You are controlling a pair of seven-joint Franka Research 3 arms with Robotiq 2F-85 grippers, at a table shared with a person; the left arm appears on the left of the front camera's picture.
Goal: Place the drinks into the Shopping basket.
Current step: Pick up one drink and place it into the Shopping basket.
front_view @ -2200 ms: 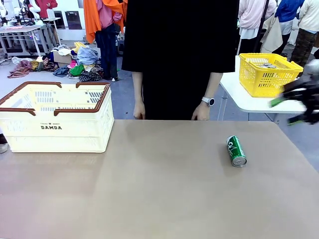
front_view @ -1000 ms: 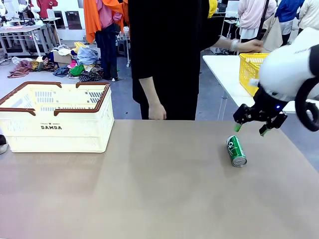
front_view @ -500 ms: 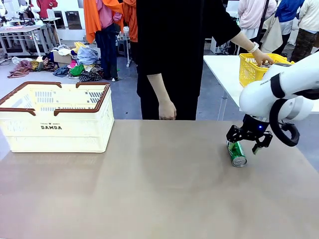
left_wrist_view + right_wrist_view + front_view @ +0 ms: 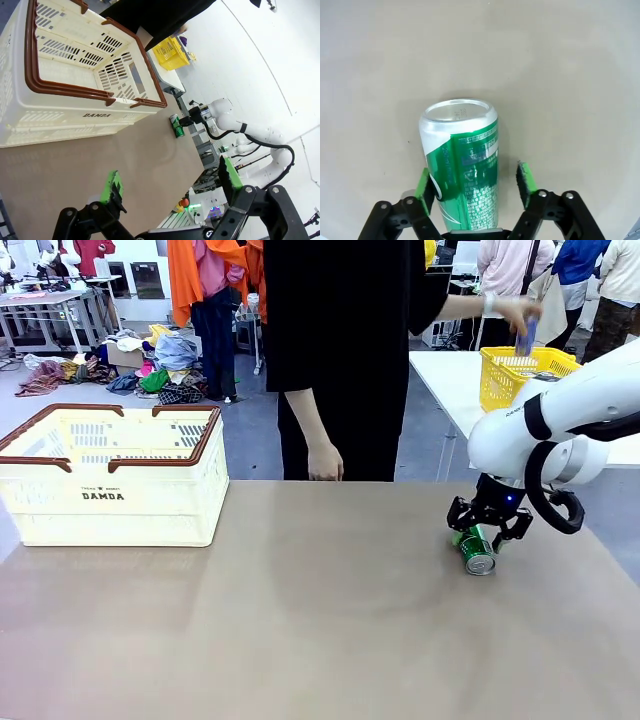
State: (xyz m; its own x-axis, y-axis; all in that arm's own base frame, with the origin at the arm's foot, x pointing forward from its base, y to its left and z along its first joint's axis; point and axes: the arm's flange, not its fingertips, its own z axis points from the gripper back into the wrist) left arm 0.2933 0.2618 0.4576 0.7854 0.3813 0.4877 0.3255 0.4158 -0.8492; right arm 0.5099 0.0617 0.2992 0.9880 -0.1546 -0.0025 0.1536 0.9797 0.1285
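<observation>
Right gripper astride the fallen green can

Front: the green can (image 4: 478, 551) lies on its side at the worktop's (image 4: 300, 620) right, well apart from the Shopping basket (image 4: 150, 512). Its long axis runs far-to-near, silver top toward the robot, under the right gripper (image 4: 487, 532). Left wrist: the left gripper (image 4: 170, 180) is spread and empty, facing the basket. Right wrist: the pads (image 4: 524, 182) flank the can across its axis, probably to pinch its narrow width, and are not yet clamped.

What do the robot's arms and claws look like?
The right arm is round and white, with a black cable looped at its wrist. The right gripper and left gripper are black, each with two green-padded fingers.
</observation>
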